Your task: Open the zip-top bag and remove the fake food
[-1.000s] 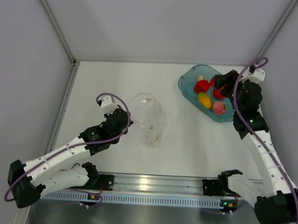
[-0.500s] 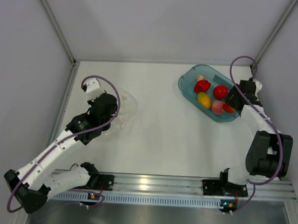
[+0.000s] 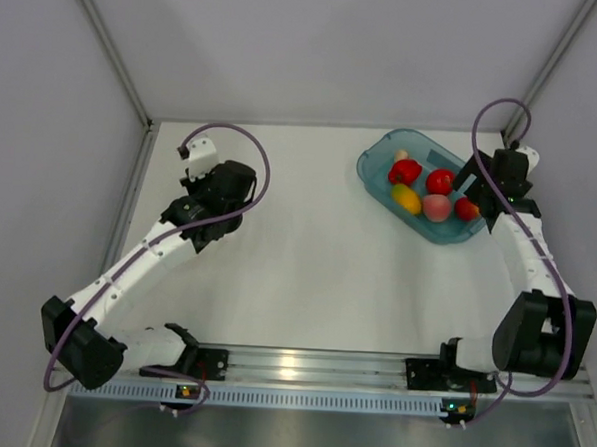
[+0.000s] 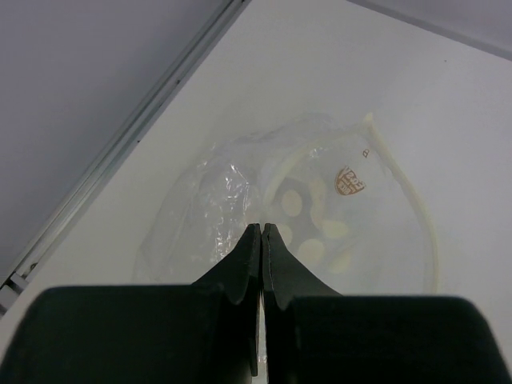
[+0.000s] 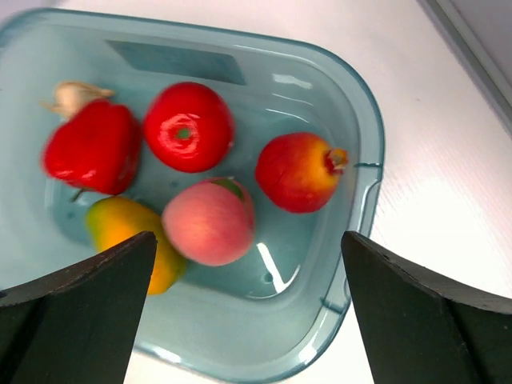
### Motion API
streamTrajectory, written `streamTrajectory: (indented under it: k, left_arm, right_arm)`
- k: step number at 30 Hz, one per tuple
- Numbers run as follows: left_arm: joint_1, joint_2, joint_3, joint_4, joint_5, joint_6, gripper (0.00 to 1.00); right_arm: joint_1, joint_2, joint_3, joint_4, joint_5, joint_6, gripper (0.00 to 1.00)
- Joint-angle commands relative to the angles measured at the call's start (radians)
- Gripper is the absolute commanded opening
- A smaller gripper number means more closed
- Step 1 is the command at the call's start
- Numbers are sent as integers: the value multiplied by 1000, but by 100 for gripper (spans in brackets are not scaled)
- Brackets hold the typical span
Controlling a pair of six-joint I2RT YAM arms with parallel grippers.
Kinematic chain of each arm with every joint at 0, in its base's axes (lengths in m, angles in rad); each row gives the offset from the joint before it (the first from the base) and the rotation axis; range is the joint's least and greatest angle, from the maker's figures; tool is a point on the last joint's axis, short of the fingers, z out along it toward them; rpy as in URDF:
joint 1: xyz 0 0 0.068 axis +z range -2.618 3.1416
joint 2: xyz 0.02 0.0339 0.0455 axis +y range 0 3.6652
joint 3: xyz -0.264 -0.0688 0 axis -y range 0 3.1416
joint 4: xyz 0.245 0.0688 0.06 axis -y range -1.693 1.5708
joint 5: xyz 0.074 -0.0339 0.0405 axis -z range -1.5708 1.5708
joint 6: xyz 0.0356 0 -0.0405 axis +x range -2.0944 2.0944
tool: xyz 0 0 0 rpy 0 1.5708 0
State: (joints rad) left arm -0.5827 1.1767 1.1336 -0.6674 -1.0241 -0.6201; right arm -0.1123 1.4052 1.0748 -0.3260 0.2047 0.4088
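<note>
The zip-top bag [image 4: 240,184], clear and crinkly with pale dots, hangs crumpled above the white table right at my left gripper's tips. My left gripper [image 4: 262,227] is shut, its tips pinched on the plastic. In the top view the left gripper [image 3: 223,185] is at the far left and hides the bag. The fake food lies in the teal tub [image 5: 364,120]: a red pepper [image 5: 90,148], a tomato [image 5: 188,126], a red-yellow fruit [image 5: 300,170], a peach [image 5: 210,221] and a yellow fruit [image 5: 128,232]. My right gripper [image 5: 248,248] is open and empty above the tub's near end.
The teal tub [image 3: 374,159] stands at the back right, close to the right wall rail. A metal wall rail [image 4: 136,136] runs just left of the bag. A pale garlic piece [image 5: 72,96] lies behind the pepper.
My left gripper has swung left and toward the back wall, and the bag went with it. My right gripper has drawn off to the tub's right end, where a red-yellow fruit now lies.
</note>
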Motion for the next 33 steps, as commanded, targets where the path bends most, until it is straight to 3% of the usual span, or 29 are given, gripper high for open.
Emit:
streamTrajectory:
  k: [1,6,11,14,15,17,18,19,26,33]
  left_arm:
    - [7,79,109,2,-70,37,0]
    - [7,233,195,6,-106,48,0]
    - [7,402,256,9,-67,62,0]
    - [6,448,285,9,36,37,0]
    - [6,452,293,9,64,30,4]
    - [4,440,299,12,136,-1,27]
    - [3,416,296,31,157,-6,53]
    - [3,400,284,40,191,-9,64]
    - [4,198,236,71,297,3,93]
    - [6,-43,99,65,351,51,98]
  right_arm:
    - [3,-177,-12,4,-128,-16,99]
    - [3,-354,-175,62,-387,36,99]
    - [3,-531,-245,22,-450,65,99]
    - [5,-606,-248,-19,-485,45,99]
    - [5,-618,-240,-27,-504,32,99]
    - [6,-635,-225,-47,-501,-24,99]
    - [6,-634,-196,-89,-489,-45,99]
    - [6,-617,-178,-119,-478,-82,99]
    - [49,-604,-58,-234,-418,-163,99]
    - [209,-646,80,-372,-211,-214,100]
